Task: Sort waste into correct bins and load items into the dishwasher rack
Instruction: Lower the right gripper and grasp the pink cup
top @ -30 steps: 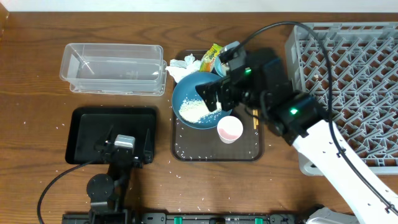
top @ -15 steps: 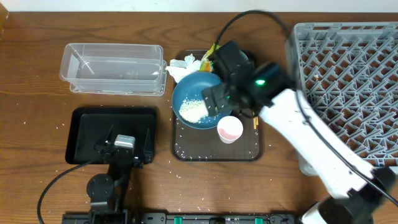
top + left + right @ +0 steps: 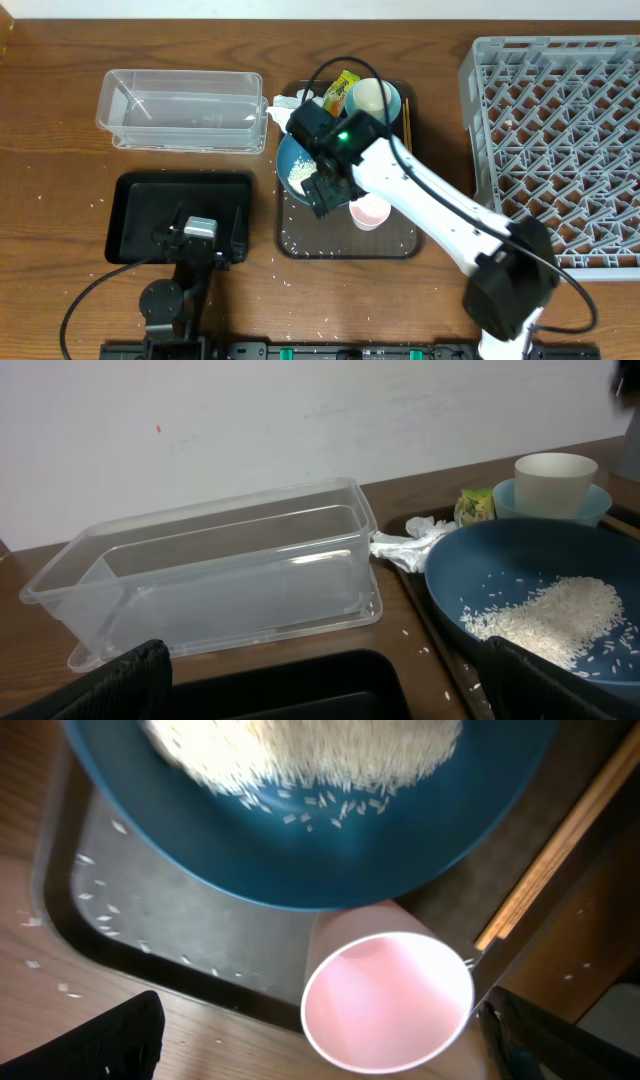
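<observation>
Right wrist view: right fingers [image 3: 90, 1045] were seen spread wide about the pink cup [image 3: 387, 1000], so the blue plate [image 3: 330, 860] just beside could be nudged and rice [image 3: 300, 755] spilled.

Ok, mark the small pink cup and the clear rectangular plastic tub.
small pink cup [image 3: 385, 1000]: right wrist view, on its inner floor.
clear rectangular plastic tub [image 3: 220, 605]: left wrist view, on its near long wall.
</observation>
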Available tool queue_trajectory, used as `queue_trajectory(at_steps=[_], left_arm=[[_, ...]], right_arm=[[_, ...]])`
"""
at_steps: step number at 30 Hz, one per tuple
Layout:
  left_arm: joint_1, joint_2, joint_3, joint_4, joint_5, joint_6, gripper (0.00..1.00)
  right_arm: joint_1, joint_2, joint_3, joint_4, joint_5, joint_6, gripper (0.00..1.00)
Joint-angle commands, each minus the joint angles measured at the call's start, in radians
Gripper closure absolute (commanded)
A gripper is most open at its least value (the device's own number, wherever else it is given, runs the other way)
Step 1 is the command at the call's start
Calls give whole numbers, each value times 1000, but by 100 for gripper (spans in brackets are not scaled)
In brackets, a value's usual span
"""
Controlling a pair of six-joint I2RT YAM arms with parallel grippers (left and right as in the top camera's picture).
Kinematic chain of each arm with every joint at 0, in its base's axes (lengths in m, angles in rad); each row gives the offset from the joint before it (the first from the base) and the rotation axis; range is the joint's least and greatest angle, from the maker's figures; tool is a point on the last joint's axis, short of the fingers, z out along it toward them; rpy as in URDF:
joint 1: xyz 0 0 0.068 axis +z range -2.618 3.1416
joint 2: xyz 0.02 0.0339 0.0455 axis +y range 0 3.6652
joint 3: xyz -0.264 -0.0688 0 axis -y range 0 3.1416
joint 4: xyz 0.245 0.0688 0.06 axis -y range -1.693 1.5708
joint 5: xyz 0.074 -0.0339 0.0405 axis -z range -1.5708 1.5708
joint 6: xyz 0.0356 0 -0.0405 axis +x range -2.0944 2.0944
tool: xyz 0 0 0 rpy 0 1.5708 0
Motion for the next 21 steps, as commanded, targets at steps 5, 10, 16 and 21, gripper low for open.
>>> queue_trajectory(at_steps=[5,10,16,21], left_arm=[[2,-5,-27,-17,3,-5,0],[2,-5,-27,-17,3,-5,0],[2,-5,-27,-17,3,-5,0],[2,-4,-27,-17,3,-5,0]], right_arm=[[21,45,16,-27,-54,14,25],[21,45,6,-27,-58,32,37],[21,45,-60,-14,-61,45,41],[21,45,-100,12,-61,52,42]])
